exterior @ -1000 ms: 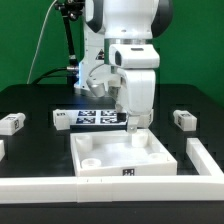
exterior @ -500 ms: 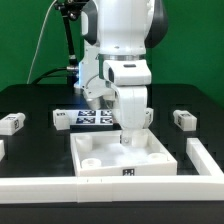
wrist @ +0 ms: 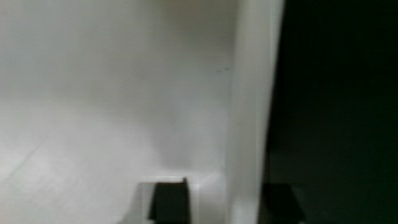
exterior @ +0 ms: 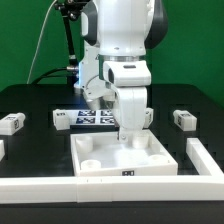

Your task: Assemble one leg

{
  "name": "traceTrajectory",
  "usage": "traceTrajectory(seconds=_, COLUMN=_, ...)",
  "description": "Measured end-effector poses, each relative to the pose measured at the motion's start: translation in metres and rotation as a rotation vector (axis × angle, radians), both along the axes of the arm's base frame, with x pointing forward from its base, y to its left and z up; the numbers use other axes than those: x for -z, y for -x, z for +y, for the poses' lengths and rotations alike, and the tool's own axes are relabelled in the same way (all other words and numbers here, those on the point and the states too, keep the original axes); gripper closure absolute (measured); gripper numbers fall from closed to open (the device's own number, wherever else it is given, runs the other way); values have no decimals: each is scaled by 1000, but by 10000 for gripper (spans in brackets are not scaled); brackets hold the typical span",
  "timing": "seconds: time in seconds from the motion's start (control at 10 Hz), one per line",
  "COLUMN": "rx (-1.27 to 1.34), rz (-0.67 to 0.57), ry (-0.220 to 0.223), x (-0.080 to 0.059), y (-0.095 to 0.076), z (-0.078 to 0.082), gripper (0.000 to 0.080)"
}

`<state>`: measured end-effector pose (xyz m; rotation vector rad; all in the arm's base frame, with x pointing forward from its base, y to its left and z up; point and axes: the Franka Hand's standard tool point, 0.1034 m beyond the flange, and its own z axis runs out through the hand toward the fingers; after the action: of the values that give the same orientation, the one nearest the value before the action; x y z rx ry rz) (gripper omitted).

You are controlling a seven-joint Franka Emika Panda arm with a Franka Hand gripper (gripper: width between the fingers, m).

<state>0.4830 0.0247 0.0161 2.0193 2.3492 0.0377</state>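
Down low, jaws at panel [exterior: 108,163], marker board [exterior: 84,118] behind, leg [exterior: 184,119] aside

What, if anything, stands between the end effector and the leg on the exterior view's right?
The panel's right side does. The end effector is low at the panel's rear edge. The leg lies apart from it.
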Motion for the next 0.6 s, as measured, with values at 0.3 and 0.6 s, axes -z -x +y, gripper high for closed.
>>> traceTrajectory(seconds=0.3, rx=1, rz=0, ry=0, x=0, y=0, z=0, gripper=741)
traceTrajectory(seconds=0.6, rx=0, rz=0, ry=0, x=0, y=0, z=0, gripper=741)
